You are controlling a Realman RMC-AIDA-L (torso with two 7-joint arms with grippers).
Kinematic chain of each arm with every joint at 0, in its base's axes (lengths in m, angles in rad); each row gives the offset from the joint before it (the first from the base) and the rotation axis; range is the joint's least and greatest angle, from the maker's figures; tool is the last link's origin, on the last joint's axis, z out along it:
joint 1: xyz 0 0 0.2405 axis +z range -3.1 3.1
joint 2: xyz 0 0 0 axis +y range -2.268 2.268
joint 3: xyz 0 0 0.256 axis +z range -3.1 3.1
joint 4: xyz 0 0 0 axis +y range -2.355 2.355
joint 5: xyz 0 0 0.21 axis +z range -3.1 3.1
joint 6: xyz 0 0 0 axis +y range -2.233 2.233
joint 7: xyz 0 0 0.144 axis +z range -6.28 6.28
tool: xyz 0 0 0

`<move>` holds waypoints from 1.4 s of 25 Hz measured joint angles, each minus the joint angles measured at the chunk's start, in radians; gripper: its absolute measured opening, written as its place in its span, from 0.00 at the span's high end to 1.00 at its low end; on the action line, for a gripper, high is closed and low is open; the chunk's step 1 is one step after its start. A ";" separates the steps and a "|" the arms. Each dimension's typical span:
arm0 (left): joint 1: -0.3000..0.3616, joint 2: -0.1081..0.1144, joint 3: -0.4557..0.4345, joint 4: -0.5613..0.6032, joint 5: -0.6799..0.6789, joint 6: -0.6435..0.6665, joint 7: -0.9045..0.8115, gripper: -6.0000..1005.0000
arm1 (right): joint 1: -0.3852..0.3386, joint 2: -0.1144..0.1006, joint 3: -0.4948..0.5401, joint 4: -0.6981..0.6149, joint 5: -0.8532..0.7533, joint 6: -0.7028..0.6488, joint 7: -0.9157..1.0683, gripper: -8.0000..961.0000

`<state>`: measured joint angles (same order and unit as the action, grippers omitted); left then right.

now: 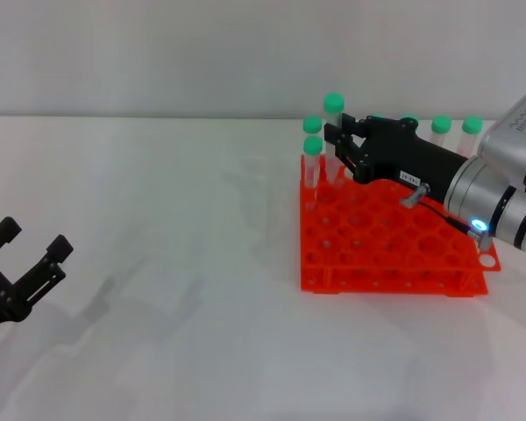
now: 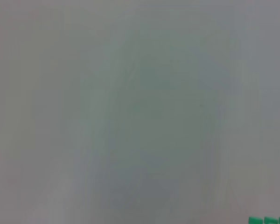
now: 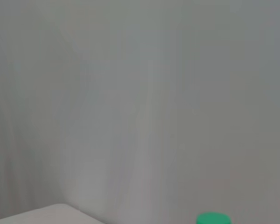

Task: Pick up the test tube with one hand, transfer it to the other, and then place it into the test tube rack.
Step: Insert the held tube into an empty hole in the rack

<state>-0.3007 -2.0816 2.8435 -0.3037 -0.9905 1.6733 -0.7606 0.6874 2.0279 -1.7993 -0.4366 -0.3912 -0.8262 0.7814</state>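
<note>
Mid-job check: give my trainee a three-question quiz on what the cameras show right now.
1. True or false: the right gripper is over the orange-red test tube rack.
2. Where is the left gripper? A) at the rack B) low on the left, away from the rack
3. Fill in: the test tube at the right gripper's jaws has a ____ cap.

Key: 1 true. 2 B. 3 green.

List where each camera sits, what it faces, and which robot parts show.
Head: looks down on the white table, orange rack, right gripper on a tube, left gripper parked low left.
Left wrist: faces blank wall; green caps at edge; no arm shows.
Right wrist: faces wall; one green cap.
Shared: green caps.
</note>
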 joint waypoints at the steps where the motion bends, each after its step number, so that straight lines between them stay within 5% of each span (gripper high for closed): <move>1: 0.000 0.000 0.000 0.000 0.000 0.000 0.000 0.13 | -0.001 0.000 0.000 0.001 0.008 0.001 -0.008 0.73; 35: -0.014 0.002 0.000 0.000 -0.001 -0.005 0.005 0.13 | 0.001 0.000 -0.074 0.012 0.149 0.038 -0.112 0.67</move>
<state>-0.3145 -2.0800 2.8440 -0.3037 -0.9910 1.6680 -0.7561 0.6883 2.0279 -1.8738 -0.4250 -0.2424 -0.7885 0.6692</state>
